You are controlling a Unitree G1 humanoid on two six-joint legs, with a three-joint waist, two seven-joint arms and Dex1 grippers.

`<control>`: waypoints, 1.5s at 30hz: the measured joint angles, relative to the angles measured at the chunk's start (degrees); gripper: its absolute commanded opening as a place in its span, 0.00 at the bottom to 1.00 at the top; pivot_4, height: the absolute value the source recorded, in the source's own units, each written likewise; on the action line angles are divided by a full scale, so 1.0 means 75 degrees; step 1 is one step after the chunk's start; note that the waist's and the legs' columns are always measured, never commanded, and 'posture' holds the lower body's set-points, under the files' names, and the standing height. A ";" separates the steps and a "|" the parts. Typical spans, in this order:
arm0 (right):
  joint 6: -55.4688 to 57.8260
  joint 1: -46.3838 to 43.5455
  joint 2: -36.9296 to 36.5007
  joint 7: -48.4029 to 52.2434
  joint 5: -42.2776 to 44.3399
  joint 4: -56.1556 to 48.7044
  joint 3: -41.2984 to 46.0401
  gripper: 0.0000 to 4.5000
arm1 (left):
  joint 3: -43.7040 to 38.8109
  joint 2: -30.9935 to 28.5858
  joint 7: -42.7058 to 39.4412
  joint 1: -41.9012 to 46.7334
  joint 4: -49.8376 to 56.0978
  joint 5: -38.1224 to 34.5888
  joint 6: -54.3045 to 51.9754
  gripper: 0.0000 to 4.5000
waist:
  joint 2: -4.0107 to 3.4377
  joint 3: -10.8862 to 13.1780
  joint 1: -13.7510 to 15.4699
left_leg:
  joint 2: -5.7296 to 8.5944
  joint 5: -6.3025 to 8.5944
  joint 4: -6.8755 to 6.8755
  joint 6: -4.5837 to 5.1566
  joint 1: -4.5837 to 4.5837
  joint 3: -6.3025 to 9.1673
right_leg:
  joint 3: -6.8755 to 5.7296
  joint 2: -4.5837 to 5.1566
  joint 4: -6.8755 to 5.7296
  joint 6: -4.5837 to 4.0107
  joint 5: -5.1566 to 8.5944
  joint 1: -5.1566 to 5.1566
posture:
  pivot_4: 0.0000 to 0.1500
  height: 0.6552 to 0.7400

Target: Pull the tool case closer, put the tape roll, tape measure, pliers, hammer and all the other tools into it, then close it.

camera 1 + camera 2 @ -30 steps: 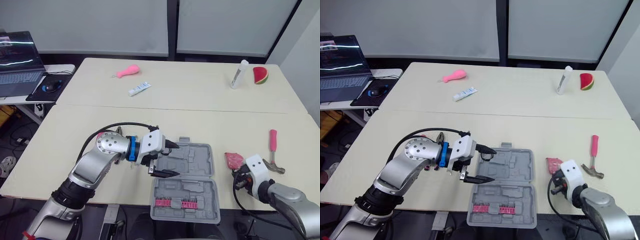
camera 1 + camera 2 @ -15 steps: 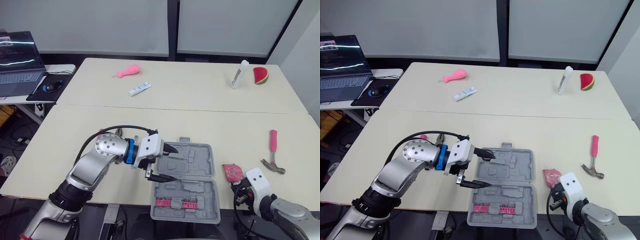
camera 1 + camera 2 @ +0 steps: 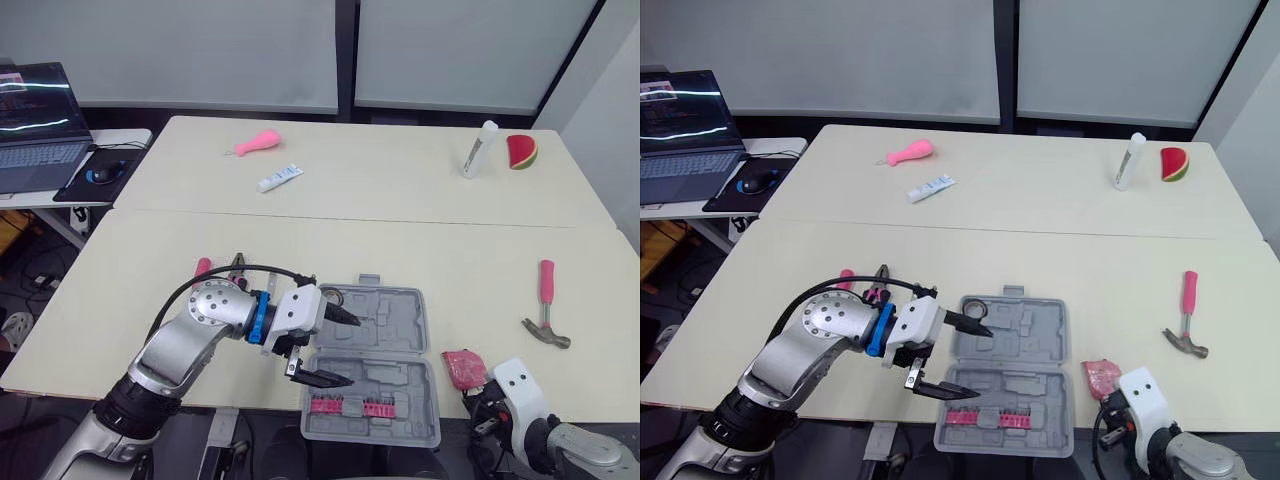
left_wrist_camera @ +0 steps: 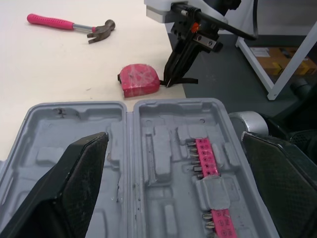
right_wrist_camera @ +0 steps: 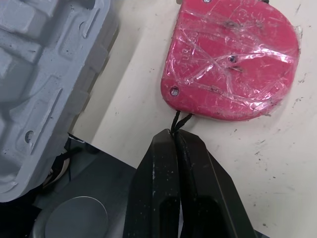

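Observation:
The grey tool case (image 3: 385, 345) lies open at the table's front edge, its near half with a pink bit row (image 3: 350, 406) reaching past the edge. My left gripper (image 3: 352, 352) hangs open over the case's left side. A dark ring, seemingly the tape roll (image 3: 330, 296), lies in the case's far-left corner. The pink tape measure (image 3: 463, 367) rests right of the case, and my right gripper (image 5: 174, 135) is shut on its black strap. The pink-handled pliers (image 3: 236, 266) lie left of the case. Farther right lies the pink-handled hammer (image 3: 546, 300).
On the far table sit a pink toy (image 3: 258, 142), a small tube (image 3: 279, 178), a white bottle (image 3: 478, 148) and a watermelon slice (image 3: 520, 150). A laptop (image 3: 35, 125) and a mouse stand on a side desk at the far left.
My right gripper drew back toward the front edge, dragging the tape measure with it. My left gripper shifted nearer over the case, uncovering the dark ring in the corner.

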State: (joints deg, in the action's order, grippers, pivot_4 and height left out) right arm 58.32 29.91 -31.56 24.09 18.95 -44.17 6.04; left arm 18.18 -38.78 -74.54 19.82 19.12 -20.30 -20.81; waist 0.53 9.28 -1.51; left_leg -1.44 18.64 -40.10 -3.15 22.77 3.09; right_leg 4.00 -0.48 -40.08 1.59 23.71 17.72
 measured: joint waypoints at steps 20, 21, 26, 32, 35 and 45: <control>0.1551 0.0584 -0.1017 0.0944 0.1439 -0.1081 0.1385 0.51 | -0.0076 -0.0197 -0.0172 -0.0265 0.0071 -0.0155 0.0240 1.00 | 0.0000 -0.0002 -0.0003 | 0.0004 0.0009 0.0000 0.0019 -0.0010 -0.0005 | 0.0006 -0.0001 0.0003 0.0000 0.0000 -0.0009 | 1.00 1.00; 0.1112 0.0732 -0.1597 0.1357 0.1385 -0.1110 0.1470 0.55 | -0.0095 -0.0215 -0.0180 -0.0296 0.0070 -0.0175 0.0297 1.00 | -0.0001 -0.0003 -0.0017 | 0.0005 0.0014 0.0000 0.0028 -0.0018 -0.0007 | 0.0007 -0.0001 0.0004 0.0000 0.0000 -0.0018 | 1.00 1.00; -0.1437 0.0838 -0.3090 0.2948 0.0628 -0.0542 0.1642 0.81 | -0.0236 -0.0232 -0.0271 -0.0346 0.0069 -0.0307 0.0499 1.00 | 0.0005 0.0000 -0.0017 | 0.0004 0.0016 0.0003 0.0032 -0.0045 0.0000 | 0.0006 -0.0027 0.0018 0.0000 0.0000 -0.0052 | 1.00 1.00; -0.4708 -0.0028 -0.3988 0.4315 -0.0675 0.1281 0.0920 0.99 | -0.0381 -0.0244 -0.0351 -0.0621 0.0084 -0.0352 0.0881 1.00 | 0.0013 0.0005 -0.0023 | 0.0006 0.0016 -0.0001 0.0032 -0.0044 -0.0012 | 0.0015 -0.0029 0.0025 0.0000 0.0000 -0.0056 | 1.00 1.00; -0.6330 -0.0759 -0.4166 0.4633 -0.1493 0.2290 0.0291 0.99 | -0.0384 -0.0277 -0.0370 -0.0739 0.0111 -0.0355 0.1017 1.00 | 0.0011 0.0007 -0.0018 | -0.0002 0.0015 -0.0001 0.0032 -0.0050 -0.0007 | 0.0013 -0.0028 0.0022 0.0000 0.0000 -0.0056 | 1.00 1.00; -0.8283 -0.2944 -0.3749 0.4852 -0.2927 0.4381 -0.1607 0.99 | -0.0354 -0.0275 -0.0312 -0.0734 0.0339 -0.0369 0.0949 1.00 | 0.0009 0.0010 -0.0006 | -0.0005 0.0004 -0.0004 0.0011 -0.0048 -0.0010 | 0.0015 -0.0024 0.0018 -0.0001 0.0000 -0.0056 | 1.00 1.00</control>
State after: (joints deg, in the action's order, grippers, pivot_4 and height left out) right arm -3.80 7.83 -59.67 60.48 -3.00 -11.32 -6.01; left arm 15.52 -40.84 -76.88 14.31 21.66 -23.07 -13.70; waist 0.60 9.36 -1.55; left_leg -1.48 18.67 -40.13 -3.08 22.41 3.01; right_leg 4.11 -0.66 -39.95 1.58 23.71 17.30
